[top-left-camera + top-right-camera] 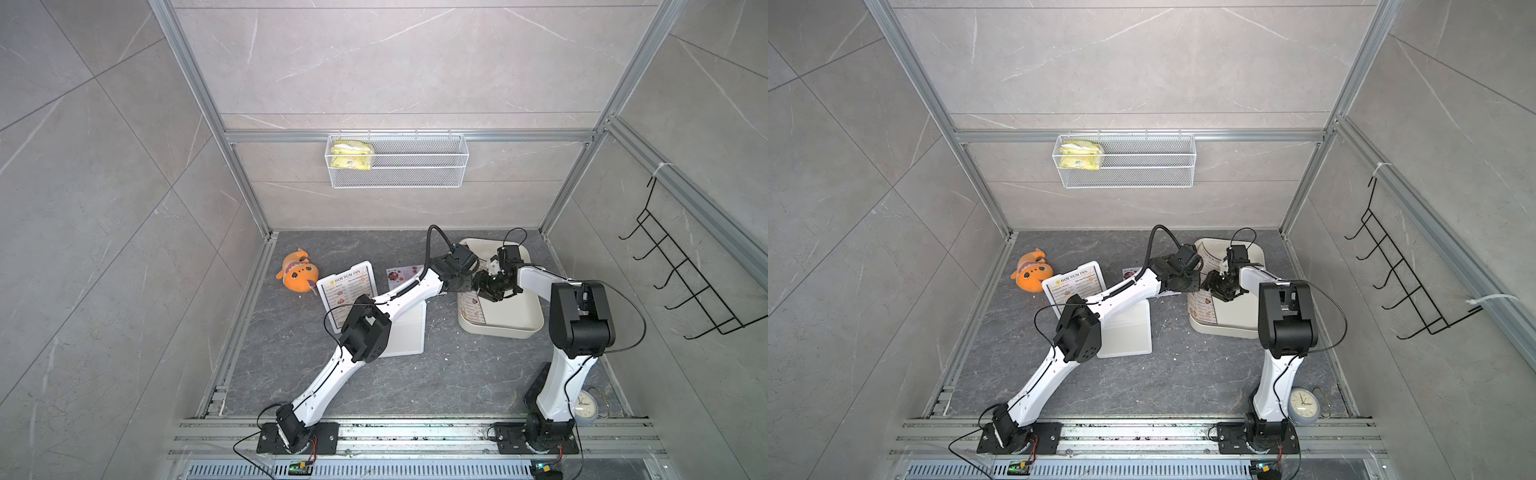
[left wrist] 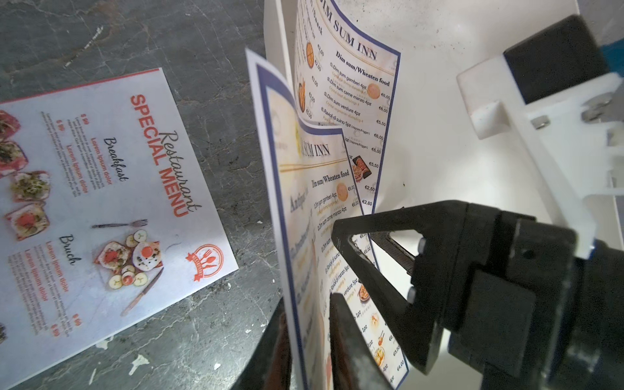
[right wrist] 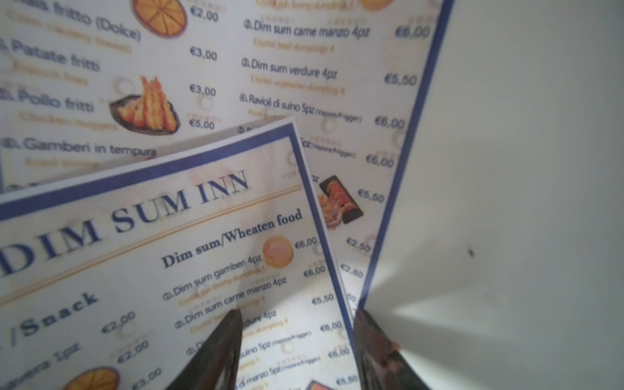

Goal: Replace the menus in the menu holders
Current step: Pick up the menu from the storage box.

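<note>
A Dim Sum Inn menu (image 2: 304,209) stands on edge at the cream tray's (image 1: 523,324) left wall, in front of another such menu (image 2: 354,84) that leans on that wall. My left gripper (image 2: 312,344) straddles the front sheet; its jaws are narrow, with a sliver of gap still showing. My right gripper (image 3: 297,351) is open inside the tray, its fingers spread across the same sheet's (image 3: 169,253) side edge. A Special Menu (image 1: 405,274) lies loose on the table. One menu holder (image 1: 347,291) contains a Dim Sum Inn menu. A plain white holder (image 1: 405,332) lies partly under the left arm.
An orange plush toy (image 1: 297,272) sits at the back left of the table. A small clock (image 1: 586,405) stands by the right arm's base. A wire basket (image 1: 397,162) hangs on the back wall and a black hook rack (image 1: 681,282) on the right wall.
</note>
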`<act>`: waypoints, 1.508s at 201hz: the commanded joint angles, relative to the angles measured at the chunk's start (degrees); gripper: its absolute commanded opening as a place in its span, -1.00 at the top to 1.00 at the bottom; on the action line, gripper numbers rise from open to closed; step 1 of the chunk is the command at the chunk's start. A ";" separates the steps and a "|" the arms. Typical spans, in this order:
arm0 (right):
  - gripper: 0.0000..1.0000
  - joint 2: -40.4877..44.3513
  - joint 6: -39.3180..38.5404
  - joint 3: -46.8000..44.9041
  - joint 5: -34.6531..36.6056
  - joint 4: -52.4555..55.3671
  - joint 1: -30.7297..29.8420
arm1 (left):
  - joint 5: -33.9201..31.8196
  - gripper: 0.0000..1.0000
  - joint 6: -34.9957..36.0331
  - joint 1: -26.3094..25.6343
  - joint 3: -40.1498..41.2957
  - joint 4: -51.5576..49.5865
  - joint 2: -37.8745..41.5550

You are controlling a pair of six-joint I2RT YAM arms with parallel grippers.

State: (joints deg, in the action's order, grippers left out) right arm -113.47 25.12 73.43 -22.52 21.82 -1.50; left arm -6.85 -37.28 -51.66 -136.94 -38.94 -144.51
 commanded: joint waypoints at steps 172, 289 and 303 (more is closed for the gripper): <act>-0.11 0.26 1.40 -2.85 1.34 4.28 -0.69 | -0.09 0.65 -0.53 0.04 2.27 1.99 7.07; -0.19 11.12 1.96 -6.93 8.81 2.38 -0.65 | 3.30 1.00 5.97 -0.27 1.59 3.11 8.50; -0.26 16.73 1.21 -9.01 13.55 1.46 -0.65 | 2.00 1.00 9.92 -1.51 1.57 3.68 10.21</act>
State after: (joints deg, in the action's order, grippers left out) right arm -106.08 26.39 67.09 -17.41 22.72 -1.87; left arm -5.43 -34.15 -51.79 -134.65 -37.45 -141.45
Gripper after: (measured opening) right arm 0.606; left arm 0.048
